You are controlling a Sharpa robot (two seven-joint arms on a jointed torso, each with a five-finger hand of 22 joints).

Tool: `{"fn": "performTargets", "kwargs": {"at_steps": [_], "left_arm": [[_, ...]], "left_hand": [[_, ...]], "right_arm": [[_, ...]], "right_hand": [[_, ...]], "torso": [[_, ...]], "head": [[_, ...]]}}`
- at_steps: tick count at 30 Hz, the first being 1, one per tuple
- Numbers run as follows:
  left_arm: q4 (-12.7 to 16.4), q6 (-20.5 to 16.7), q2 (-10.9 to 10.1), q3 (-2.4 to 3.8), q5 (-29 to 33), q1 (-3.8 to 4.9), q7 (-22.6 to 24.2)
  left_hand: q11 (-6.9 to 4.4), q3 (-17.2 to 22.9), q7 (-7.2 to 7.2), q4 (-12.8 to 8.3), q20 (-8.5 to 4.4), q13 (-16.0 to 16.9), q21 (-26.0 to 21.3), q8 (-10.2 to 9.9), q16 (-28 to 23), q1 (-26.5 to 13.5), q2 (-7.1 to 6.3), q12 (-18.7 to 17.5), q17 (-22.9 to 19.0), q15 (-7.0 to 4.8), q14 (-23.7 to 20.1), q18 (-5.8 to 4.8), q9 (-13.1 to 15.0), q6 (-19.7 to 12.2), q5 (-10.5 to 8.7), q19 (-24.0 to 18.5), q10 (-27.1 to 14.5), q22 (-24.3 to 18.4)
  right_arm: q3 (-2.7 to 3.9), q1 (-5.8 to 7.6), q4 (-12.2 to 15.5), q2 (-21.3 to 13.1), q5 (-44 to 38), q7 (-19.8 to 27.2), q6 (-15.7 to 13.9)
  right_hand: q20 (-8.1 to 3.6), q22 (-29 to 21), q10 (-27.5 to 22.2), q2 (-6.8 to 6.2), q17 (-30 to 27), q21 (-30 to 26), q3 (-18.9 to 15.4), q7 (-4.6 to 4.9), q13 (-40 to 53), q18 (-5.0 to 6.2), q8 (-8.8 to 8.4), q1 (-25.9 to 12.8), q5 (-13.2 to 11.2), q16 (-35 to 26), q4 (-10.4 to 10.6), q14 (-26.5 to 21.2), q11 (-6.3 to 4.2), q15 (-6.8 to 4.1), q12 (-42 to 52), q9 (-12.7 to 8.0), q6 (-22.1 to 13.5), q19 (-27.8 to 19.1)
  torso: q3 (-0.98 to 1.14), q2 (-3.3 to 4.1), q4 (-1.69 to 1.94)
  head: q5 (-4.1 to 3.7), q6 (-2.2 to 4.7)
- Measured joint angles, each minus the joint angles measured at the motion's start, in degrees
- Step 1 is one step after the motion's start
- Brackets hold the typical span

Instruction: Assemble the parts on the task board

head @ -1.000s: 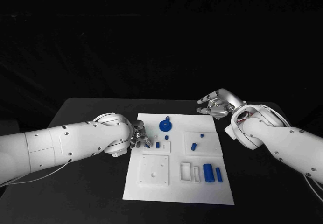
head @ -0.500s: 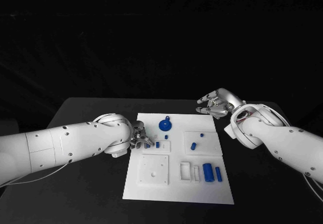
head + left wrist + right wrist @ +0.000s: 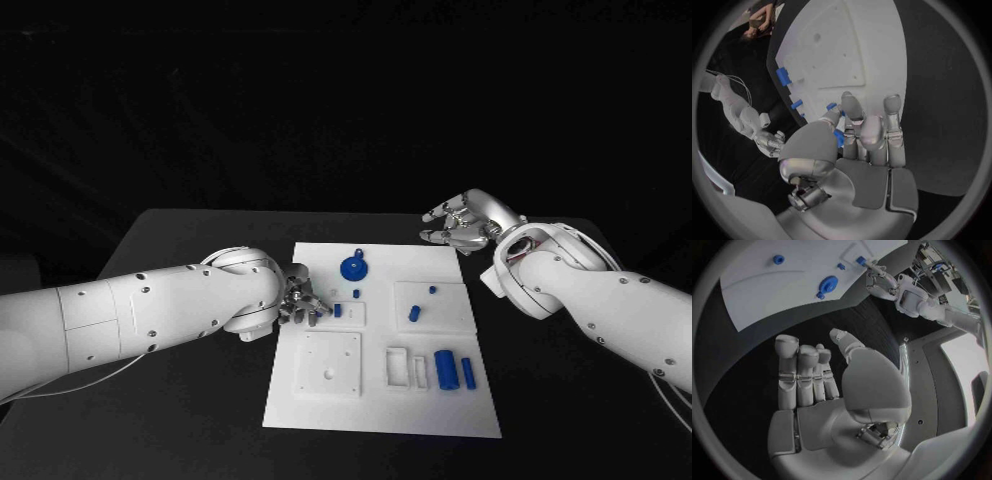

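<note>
Black table (image 3: 188, 400): at the board's (image 3: 361, 415) left edge a part (image 3: 838, 137) is pinched by the left hand (image 3: 299, 298); right hand (image 3: 464, 222) is held released.

White task board (image 3: 450, 400), blue parts (image 3: 447, 368), black table (image 3: 188, 420).

The task board (image 3: 433, 410) is laid in the middle of the table (image 3: 188, 400), with the left hand (image 3: 299, 300) at its left edge and the right hand (image 3: 464, 224) held past its far right corner.
</note>
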Motion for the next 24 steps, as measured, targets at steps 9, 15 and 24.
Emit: {"fn": "performTargets", "kwargs": {"at_steps": [9, 15, 24], "left_arm": [[-0.1, 0.1, -0.2, -0.09, 0.1, -0.12, -0.1], [0.6, 0.4, -0.9, -0.17, 0.2, -0.32, -0.1], [2.2, 0.6, -2.1, 0.25, 0.2, -0.36, 0.0]], "left_hand": [[-0.09, -1.0, -0.57, 1.9, 0.0, -0.1, 0.0, 0.0, 0.0, -0.5, -2.08, 0.0, -0.1, 0.0, 0.0, 0.0, 0.1, -0.1, -3.1, 0.0, -0.1, 0.0], [-0.09, 1.8, -0.36, 11.6, 0.0, -0.4, 0.0, 0.0, 0.0, 2.5, -9.41, 0.0, -0.2, 0.0, 0.0, 0.0, 0.2, 0.4, -8.34, 0.0, -0.1, 0.0], [-0.09, 0.8, -0.15, 17.5, 0.0, -0.5, -0.2, 0.0, 0.0, 4.7, -12.4, 0.0, -0.3, 0.0, 0.0, 0.0, 0.1, 1.0, -10.86, 0.0, -0.1, 0.0]], "right_arm": [[0.0, -0.01, 0.0, 0.0, 0.0, 0.0, 0.0], [0.0, -0.09, -0.1, 0.0, 0.0, 0.0, 0.0], [0.0, -0.33, -0.1, -0.1, 0.0, 0.0, 0.0]], "right_hand": [[0.0, 0.0, 0.0, -0.23, 0.0, 0.0, 0.0, 0.0, 0.0, 0.0, 0.0, -0.2, 0.0, 0.0, 0.0, 0.0, 0.0, 0.0, 0.0, 0.0, 0.0, 0.0], [0.0, 0.0, 0.0, -0.23, -0.1, 0.0, 0.0, 0.03, 0.0, 0.0, 0.0, -0.2, 0.0, 0.0, 0.0, 0.0, 0.0, 0.0, 0.0, 0.0, 0.0, 0.0], [0.0, 0.0, 0.0, -0.23, -0.2, 0.0, 0.0, 0.02, -0.1, 0.0, 0.0, -0.2, 0.2, -0.3, 0.0, 0.0, 0.0, 0.0, 0.0, 0.0, -0.4, 0.0]], "torso": [[0.01, -0.01, -0.04], [-0.02, -0.01, -0.05], [-0.09, -0.03, -0.01]], "head": [[-0.05, 0.09], [-0.2, 0.17], [-0.41, 0.18]]}}
